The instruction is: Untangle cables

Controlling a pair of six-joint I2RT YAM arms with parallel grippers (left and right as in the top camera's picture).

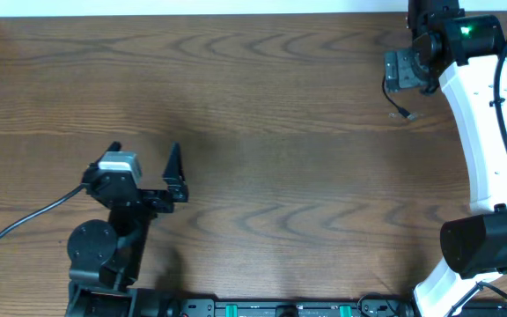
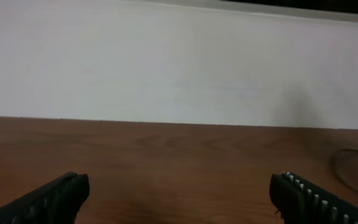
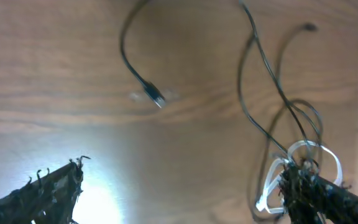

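Right wrist view: the right gripper (image 3: 182, 180) stands spread wide, gripping nothing. The cables (image 3: 289, 109), thin black cords bunched with one white loop (image 3: 303, 145), lie at the tip of one finger (image 3: 328, 196). Whether they touch it cannot be told. A loose plug end (image 3: 156, 96) rests ahead of the gap. The left gripper (image 2: 179, 190) is likewise spread and empty over the table (image 2: 179, 149). The table is brown wood with visible grain, and a plain white wall (image 2: 166, 62) stands beyond.

left tool (image 2: 179, 190) held high and level, jaws spread wide with nothing between, left arm (image 1: 104, 238) black, folded close over its base at the near left, right tool (image 3: 182, 177) pointing straight down, jaws wide apart, right arm (image 1: 482, 132) white, stretched to the far right corner
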